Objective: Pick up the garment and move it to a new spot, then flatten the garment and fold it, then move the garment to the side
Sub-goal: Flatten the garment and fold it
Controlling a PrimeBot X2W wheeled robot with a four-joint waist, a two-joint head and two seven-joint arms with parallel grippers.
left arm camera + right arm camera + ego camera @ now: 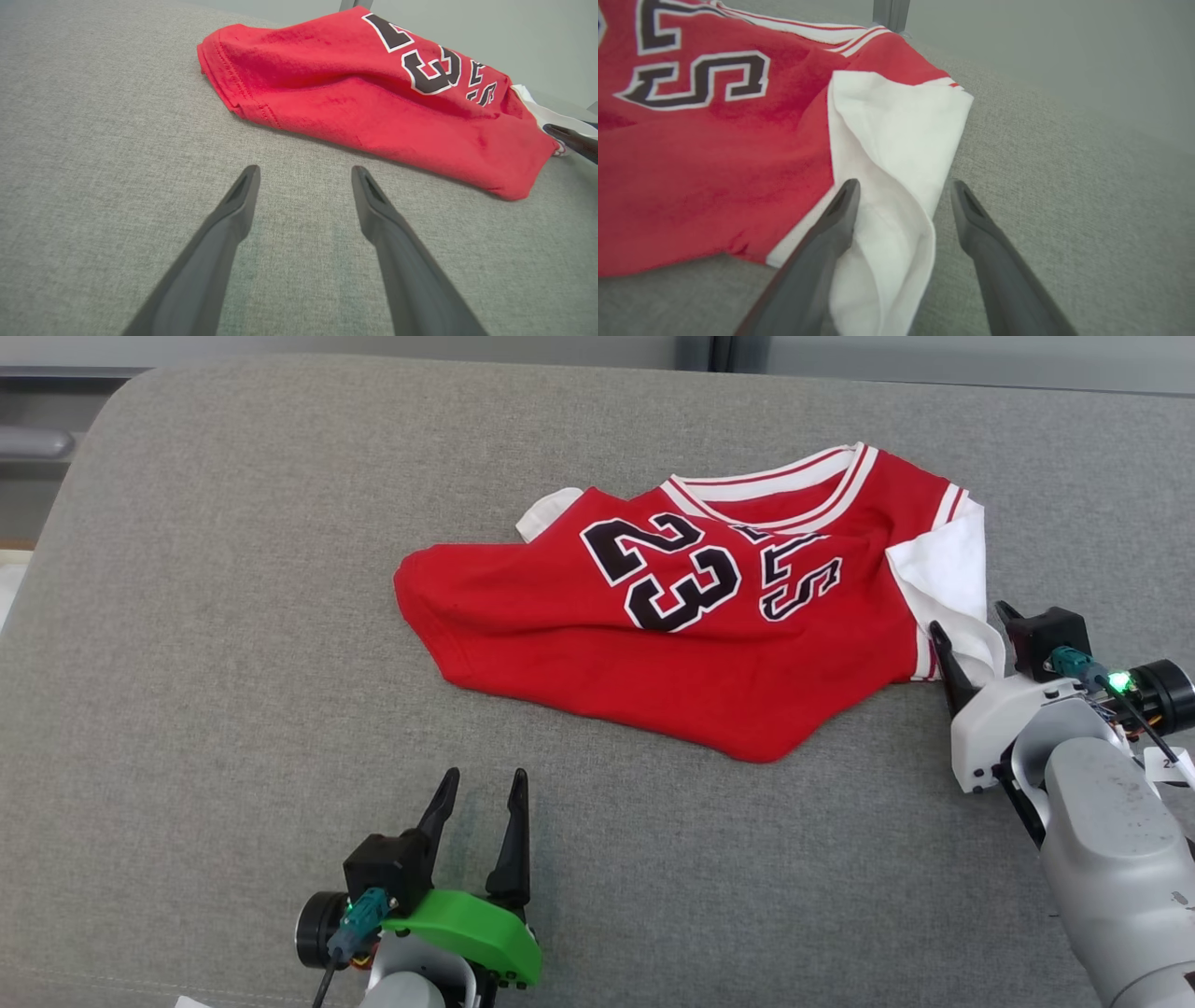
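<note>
Both spread wide, empty, left hand (485,779) near garment (653,653), right hand (968,619) straddling sleeve (896,126) edge (grey cushion (233,663) beneath)

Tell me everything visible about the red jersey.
The jersey is red knit fabric with white sleeves, a white red-striped collar, a black white-edged 23 and partly hidden lettering. It lies crumpled and creased, not flat, on the grey cushion. One white sleeve lies between the open fingers of the right gripper; no grip is closed on it.
</note>
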